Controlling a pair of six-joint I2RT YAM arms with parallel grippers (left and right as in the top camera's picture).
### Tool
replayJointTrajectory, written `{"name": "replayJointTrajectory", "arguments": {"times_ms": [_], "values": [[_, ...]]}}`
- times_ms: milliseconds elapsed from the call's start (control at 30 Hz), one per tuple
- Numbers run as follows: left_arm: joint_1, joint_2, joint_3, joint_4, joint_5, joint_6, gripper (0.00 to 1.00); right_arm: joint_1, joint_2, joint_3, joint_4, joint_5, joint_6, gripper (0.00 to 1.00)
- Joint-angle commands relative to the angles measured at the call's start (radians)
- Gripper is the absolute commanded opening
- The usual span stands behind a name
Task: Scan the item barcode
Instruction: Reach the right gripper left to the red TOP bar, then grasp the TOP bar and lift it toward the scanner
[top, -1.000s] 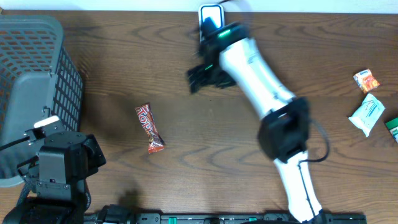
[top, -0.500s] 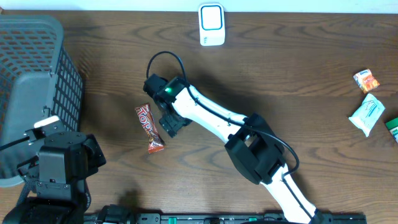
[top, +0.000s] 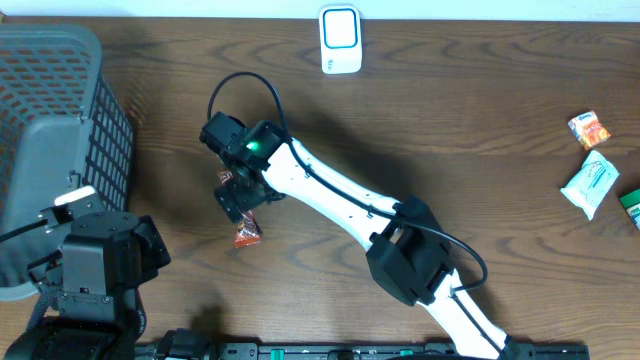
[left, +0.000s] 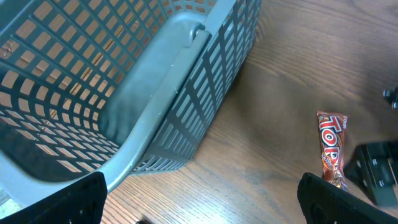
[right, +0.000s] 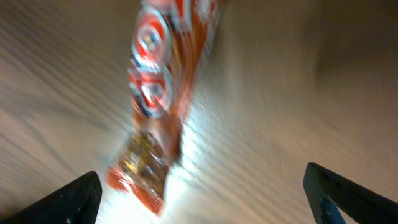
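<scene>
Red snack bar, half covered overhead, fills the wrist view beneath the spread right gripper.

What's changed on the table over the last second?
The right arm swung from the scanner at the far edge, leftward and nearer, to the candy bar. The right pincer is now open over the bar, with nothing gripped. The bar, the basket, the packets at the right and the open left pincer stayed put.
</scene>
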Motion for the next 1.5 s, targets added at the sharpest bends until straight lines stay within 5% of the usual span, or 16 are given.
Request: {"name": "replayJointTrajectory", "arguments": {"times_ms": [0, 333, 733, 833, 1133, 1467], "values": [[-0.002, 0.001, 0.001, -0.003, -0.013, 0.005, 0.98, 0.0, -0.024, 0.007, 0.059, -0.024, 0.033, 0.99], [-0.002, 0.001, 0.002, -0.003, -0.013, 0.005, 0.98, 0.002, 0.04, -0.032, 0.256, -0.024, 0.068, 0.9], [-0.002, 0.001, 0.001, -0.003, -0.013, 0.005, 0.98, 0.012, 0.155, -0.032, 0.301, -0.021, 0.056, 0.93], [-0.002, 0.001, 0.001, -0.003, -0.013, 0.005, 0.98, 0.002, 0.154, -0.031, 0.309, -0.023, 0.034, 0.81], [-0.002, 0.001, 0.001, -0.003, -0.013, 0.005, 0.98, -0.033, 0.154, -0.031, 0.268, -0.013, 0.005, 0.03], [-0.002, 0.001, 0.001, -0.002, -0.013, 0.005, 0.98, -0.132, 0.119, -0.03, -0.109, 0.337, 0.045, 0.01]]}}
